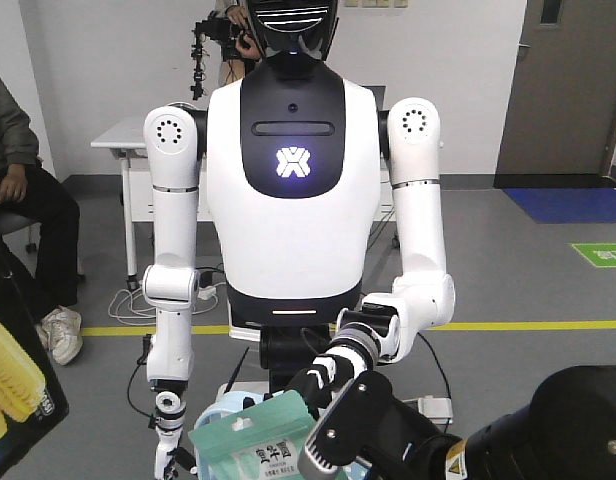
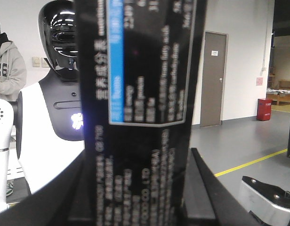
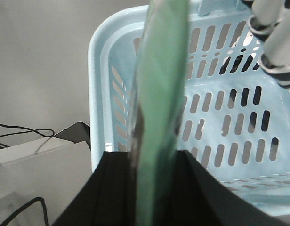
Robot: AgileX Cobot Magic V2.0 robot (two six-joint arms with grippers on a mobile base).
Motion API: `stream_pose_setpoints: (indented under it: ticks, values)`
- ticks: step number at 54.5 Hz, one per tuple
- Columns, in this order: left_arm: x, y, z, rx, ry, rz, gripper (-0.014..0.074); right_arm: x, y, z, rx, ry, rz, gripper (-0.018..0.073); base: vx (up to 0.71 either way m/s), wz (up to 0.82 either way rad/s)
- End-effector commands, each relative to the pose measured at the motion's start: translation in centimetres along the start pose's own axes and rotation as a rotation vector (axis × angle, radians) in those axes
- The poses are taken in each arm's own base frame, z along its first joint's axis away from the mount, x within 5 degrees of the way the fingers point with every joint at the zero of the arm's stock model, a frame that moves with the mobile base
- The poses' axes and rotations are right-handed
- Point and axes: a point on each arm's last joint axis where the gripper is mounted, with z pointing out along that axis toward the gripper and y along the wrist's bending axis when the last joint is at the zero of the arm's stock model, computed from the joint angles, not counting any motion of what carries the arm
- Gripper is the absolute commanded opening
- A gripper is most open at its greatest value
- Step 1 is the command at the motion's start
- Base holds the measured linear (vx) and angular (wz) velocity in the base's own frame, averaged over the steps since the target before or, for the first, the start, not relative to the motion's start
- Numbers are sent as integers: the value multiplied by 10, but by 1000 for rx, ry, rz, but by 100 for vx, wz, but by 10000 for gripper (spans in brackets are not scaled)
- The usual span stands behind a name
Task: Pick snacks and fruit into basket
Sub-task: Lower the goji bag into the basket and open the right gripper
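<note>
The mint-green pouch (image 3: 159, 84) is clamped between the two black fingers of the right gripper (image 3: 145, 155). It is seen edge-on and upright in the right wrist view. It is held over the open inside of the light blue basket (image 3: 95, 70), close to one slatted wall near a rounded corner. Whether it touches the basket floor cannot be told. In the front view the pouch's face with black Chinese lettering is turned to the camera, and most of the basket is hidden behind it.

The black-and-blue corn box (image 2: 140, 70) is gripped upright on both sides by the left gripper (image 2: 138, 157), with its printed back panel filling the left wrist view. In the front view the box is seen at the left edge of the picture, well to the left of the basket and apart from it.

Behind the basket a white humanoid robot (image 1: 288, 200) is seen standing, with one forearm bent toward the basket. Its white and black fingers (image 3: 274, 42) lie at the basket's far rim. A seated person (image 1: 18, 180) is seen far to the left of the basket.
</note>
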Motion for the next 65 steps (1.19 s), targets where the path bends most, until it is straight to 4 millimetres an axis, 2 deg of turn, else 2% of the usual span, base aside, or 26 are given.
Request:
stream_pose_setpoints:
  ticks: [1,42,65]
  values:
    - [-11,-1,0,10,-31,-6,-7,-12,0,-11,19,-87,-5,-8,0,0]
    - [-11,-1,0,10,-31,-6,-7,-16,-12,22,15,-75,-20,7,0,0]
    - [-11,-1,0,10,-31,-6,-7,-16,-14,26,18,-68,-37,79,0,0]
